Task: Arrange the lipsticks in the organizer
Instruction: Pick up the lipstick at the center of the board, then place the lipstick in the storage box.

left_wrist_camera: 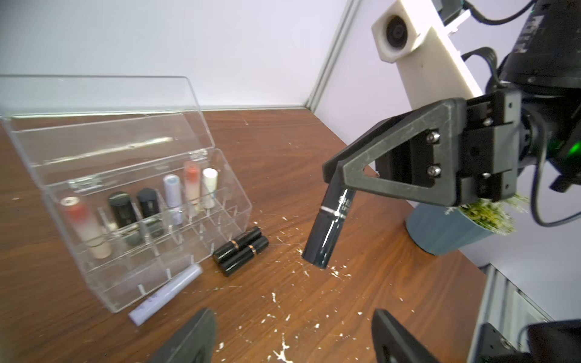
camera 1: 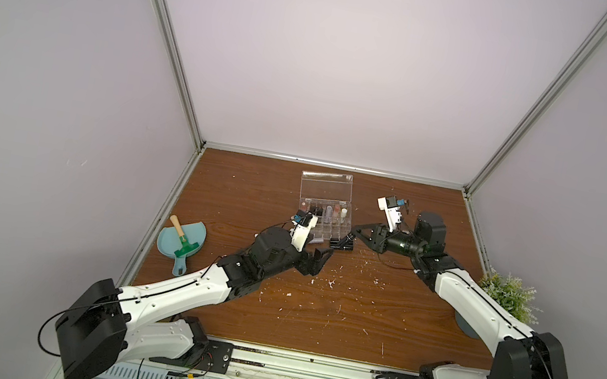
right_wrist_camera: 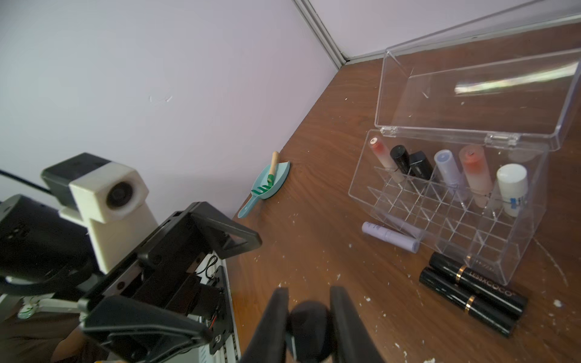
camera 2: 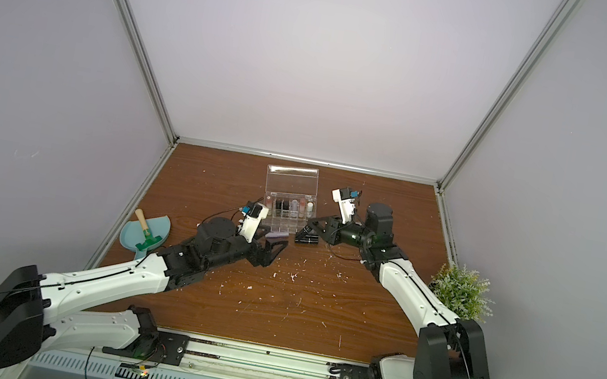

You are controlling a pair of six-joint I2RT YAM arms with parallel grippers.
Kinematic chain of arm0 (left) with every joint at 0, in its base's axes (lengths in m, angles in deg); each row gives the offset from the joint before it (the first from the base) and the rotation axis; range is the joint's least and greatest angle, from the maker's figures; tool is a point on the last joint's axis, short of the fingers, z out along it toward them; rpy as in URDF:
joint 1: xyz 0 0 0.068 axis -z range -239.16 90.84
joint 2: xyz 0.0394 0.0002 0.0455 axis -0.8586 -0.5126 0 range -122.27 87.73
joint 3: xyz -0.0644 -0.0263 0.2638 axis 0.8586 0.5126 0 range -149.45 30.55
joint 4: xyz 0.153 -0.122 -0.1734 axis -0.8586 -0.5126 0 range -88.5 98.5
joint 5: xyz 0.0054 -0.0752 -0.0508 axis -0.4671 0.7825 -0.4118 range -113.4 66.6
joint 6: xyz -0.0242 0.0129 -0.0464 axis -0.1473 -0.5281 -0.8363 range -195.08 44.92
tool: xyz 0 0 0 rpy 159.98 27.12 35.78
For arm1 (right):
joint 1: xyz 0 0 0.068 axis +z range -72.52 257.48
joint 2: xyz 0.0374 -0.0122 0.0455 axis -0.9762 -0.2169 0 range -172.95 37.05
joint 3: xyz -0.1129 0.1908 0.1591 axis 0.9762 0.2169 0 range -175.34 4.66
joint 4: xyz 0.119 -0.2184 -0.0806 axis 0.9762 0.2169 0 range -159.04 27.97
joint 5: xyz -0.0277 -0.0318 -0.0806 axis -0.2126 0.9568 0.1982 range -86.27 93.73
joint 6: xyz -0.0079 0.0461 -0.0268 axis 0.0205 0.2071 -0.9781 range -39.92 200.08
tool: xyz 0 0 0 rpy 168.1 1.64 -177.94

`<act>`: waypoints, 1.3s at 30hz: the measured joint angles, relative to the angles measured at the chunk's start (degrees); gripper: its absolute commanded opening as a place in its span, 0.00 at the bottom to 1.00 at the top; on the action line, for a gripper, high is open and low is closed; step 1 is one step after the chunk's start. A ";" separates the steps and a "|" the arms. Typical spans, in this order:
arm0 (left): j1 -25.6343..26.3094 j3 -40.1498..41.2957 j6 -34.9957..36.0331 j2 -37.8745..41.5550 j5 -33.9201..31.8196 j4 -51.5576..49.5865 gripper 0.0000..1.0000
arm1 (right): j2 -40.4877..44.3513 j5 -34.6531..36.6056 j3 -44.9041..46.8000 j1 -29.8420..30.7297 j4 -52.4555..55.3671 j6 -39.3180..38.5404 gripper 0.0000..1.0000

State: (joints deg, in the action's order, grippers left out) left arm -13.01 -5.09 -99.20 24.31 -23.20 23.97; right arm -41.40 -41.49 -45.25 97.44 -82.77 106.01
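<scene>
Inward, right arm extends, jaws pinching black lipstick.

Wooden table: organizer, lilac lipstick, two black lipsticks, dustpan, plant, flecks.

Soft, even light from above; shadows are weak. A glare streak lies on the organizer lid. Wrist views bend at edges; the right pincer is out of focus.
</scene>
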 measured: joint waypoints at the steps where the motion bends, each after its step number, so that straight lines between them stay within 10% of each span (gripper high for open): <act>1: 0.00 0.57 -0.02 0.68 -1.20 -0.28 0.81 | -0.72 1.38 -0.94 0.48 0.48 -0.52 0.14; 19: -1.18 10.69 -2.71 18.14 -21.57 -5.20 0.76 | -19.23 27.06 -22.12 15.98 5.03 -10.84 0.13; 39: -6.82 14.16 -4.85 20.94 -20.81 -6.73 0.75 | -31.93 42.73 -32.48 22.27 7.43 -21.42 0.13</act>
State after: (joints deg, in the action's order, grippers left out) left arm -19.83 9.07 -104.05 45.25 -44.00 17.23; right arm -73.34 1.24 -77.73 119.71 -75.34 84.59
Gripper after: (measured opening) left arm 0.755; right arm 0.237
